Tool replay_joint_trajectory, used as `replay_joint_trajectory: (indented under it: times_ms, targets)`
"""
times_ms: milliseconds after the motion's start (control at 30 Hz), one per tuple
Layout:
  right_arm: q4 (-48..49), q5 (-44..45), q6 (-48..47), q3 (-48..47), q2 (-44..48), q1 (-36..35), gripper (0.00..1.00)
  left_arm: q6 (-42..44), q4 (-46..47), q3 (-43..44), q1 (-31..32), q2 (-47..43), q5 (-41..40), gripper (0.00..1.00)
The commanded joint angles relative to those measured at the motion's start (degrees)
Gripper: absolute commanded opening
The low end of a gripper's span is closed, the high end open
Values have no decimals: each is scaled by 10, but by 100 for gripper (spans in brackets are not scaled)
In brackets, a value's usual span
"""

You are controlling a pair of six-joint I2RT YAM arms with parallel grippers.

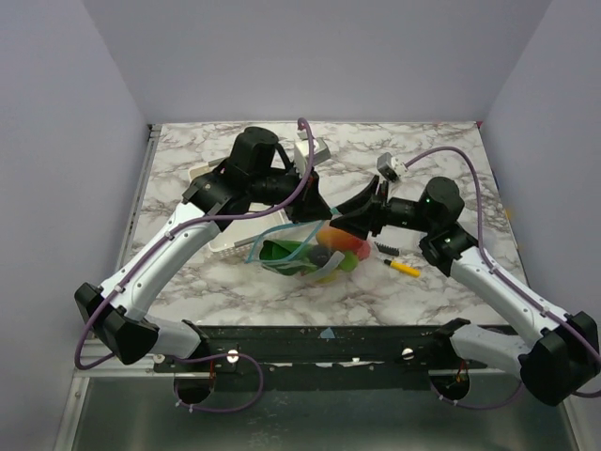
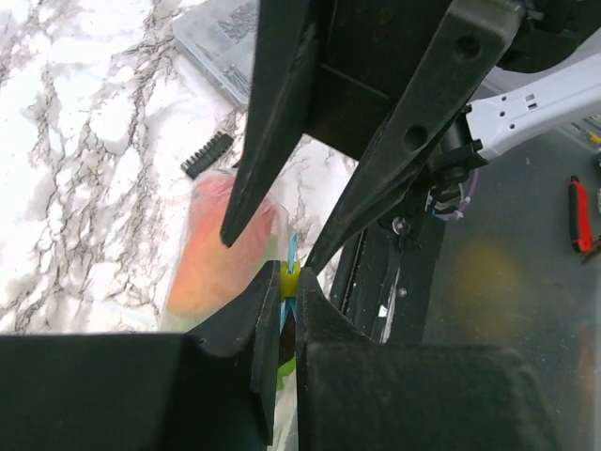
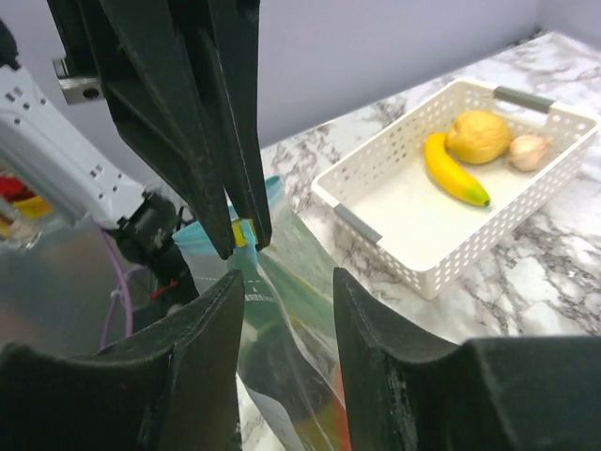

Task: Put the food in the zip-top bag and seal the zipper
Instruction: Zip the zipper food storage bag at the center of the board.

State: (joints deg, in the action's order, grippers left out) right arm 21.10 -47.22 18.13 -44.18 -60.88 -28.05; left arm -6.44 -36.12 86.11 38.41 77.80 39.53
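A white table point(image 1: 451, 160) with grey marble veining fills the middle of the top view, closed in by plain, matte lavender walls point(image 1: 300, 56). At the centre of that view lies the zip-top bag point(image 1: 302, 254), thin, crinkled, glossy clear plastic. Smooth toy food shows through it: a green leafy piece point(image 1: 282, 252), a dark rounded piece point(image 1: 321, 255) and a red-orange piece point(image 1: 349, 244). The zipper point(image 3: 212, 242) is a narrow light-blue strip along the bag's mouth, raised off the table. The left jaws, long black tapering wedges coming down from the top of the right wrist view, are pressed together on it. They pinch the strip right at a small yellow tab point(image 3: 241, 233). The right jaws are spread at the bottom of that same view, one on either side of the bag's upper part. Whether they touch the plastic is unclear. At centre right of the right wrist view sits a white slatted plastic basket point(image 3: 413, 263) with grey handles. It holds a curved yellow banana point(image 3: 453, 169), a dimpled lemon point(image 3: 479, 136) and a pale garlic bulb point(image 3: 532, 148). In the top view, right of the bag, a yellow-and-black pen point(image 1: 404, 268) and a short black ridged strip point(image 1: 387, 248) lie on the table.
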Motion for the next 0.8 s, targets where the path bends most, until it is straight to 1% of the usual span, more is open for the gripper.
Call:
replay_joint_trajectory:
  times_ms: [0,33,67,100,167,200,267,333,400,433,500,633,700,767]
  targets:
    - [-36,-107,-38,-21,-36,2,47,-10,5,3,-2,-9,44,0]
    - [-19,-115,-31,-18,-39,2,46,-12,4,3,-1,-7,48,0]
    - [0,-115,-24,-16,-42,2,40,-12,2,5,-1,-4,49,0]
    - [12,-107,-13,-16,-45,2,30,-11,-2,7,-1,-1,49,0]
    - [19,-104,-4,-22,-52,3,3,-11,-6,6,-2,-2,44,0]
    - [20,-108,-1,-26,-55,2,1,-12,-3,1,-2,-4,40,4]
    - [36,-116,8,-22,-55,2,1,-17,10,-17,-2,-14,32,21]
    - [77,-110,35,-4,-48,2,1,-23,27,-40,-1,-24,23,34]
    - [102,-106,51,11,-39,2,1,-19,32,-62,-2,-33,17,41]
    - [103,-106,52,14,-36,2,1,-16,34,-70,-2,-35,13,42]
    - [98,-107,50,15,-33,2,1,-9,32,-80,-1,-36,4,42]
    - [70,-121,31,2,-36,2,1,4,20,-86,-4,-37,-6,32]
    - [73,-123,30,5,-36,2,1,5,20,-91,-7,-41,-6,27]
    - [76,-123,33,11,-33,2,1,9,17,-94,-12,-46,-5,24]
